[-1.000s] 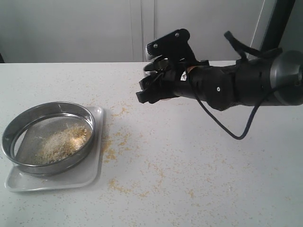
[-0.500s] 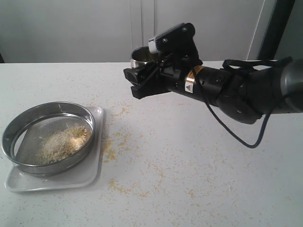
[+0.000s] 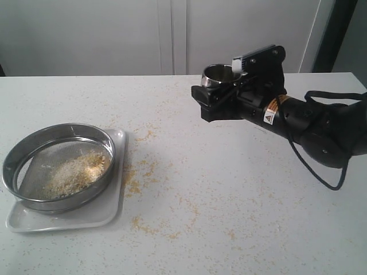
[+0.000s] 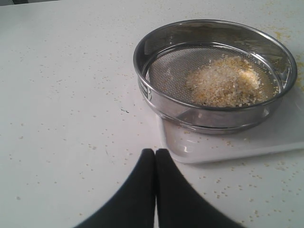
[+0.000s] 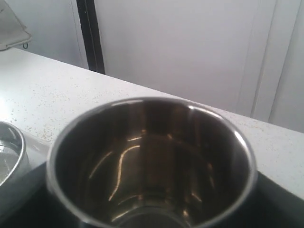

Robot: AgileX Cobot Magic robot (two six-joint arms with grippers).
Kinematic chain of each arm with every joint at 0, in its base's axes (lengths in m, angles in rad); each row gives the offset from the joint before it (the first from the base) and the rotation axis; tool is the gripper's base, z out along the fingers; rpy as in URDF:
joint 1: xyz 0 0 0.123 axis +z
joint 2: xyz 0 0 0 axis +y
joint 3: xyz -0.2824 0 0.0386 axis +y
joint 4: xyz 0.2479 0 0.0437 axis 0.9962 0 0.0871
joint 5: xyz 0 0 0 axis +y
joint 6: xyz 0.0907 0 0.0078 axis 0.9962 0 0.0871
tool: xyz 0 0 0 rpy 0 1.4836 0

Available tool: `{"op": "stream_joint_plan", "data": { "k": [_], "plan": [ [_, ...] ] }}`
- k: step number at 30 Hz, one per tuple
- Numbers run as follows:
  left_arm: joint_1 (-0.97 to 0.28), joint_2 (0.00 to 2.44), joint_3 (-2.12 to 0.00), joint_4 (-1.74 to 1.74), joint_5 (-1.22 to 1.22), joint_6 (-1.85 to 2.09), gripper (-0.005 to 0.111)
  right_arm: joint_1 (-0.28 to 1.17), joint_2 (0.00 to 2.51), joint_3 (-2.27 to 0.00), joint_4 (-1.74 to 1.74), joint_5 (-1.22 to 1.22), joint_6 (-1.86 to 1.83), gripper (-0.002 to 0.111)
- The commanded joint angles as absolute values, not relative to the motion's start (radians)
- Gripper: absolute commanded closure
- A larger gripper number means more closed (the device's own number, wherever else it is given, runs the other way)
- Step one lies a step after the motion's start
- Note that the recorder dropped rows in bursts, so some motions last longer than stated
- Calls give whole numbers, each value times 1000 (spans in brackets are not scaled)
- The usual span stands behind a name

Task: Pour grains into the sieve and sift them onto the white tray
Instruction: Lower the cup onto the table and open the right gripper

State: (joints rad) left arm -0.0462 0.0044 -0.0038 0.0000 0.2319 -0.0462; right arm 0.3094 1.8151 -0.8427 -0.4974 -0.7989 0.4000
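Observation:
The sieve point(image 3: 63, 201) rests on the white tray point(image 3: 97, 215) at the left of the table, with a heap of grains point(image 3: 74, 172) on its mesh. My right gripper point(image 3: 213, 97) is shut on a small steel cup point(image 3: 218, 74), held upright above the table's far middle, well right of the sieve. In the right wrist view the cup point(image 5: 152, 156) looks empty inside. My left gripper point(image 4: 155, 154) is shut on nothing, low over the table just short of the tray point(image 4: 213, 147); beyond it are the sieve point(image 4: 147, 90) and grains point(image 4: 223, 80).
Loose grains point(image 3: 137, 183) lie scattered on the white table between the tray and its middle and front. A pale wall with panel seams runs behind the table's far edge. The left arm does not show in the exterior view.
The right arm has drawn back to the right, away from the sieve, carrying the cup, which now stands upright. Sieve, tray and heap have not moved.

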Motion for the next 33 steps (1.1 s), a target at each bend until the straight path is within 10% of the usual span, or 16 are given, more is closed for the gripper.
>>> {"op": "stream_joint_plan", "data": {
  "k": [1, 33],
  "plan": [
    [-41, 0, 0, 0, 232, -47, 107, 289, 1840, -837, -472, -829, 404, 108],
    [-41, 0, 0, 0, 232, -47, 107, 288, 2000, -837, -302, -993, 68, 108]
  ]
}}
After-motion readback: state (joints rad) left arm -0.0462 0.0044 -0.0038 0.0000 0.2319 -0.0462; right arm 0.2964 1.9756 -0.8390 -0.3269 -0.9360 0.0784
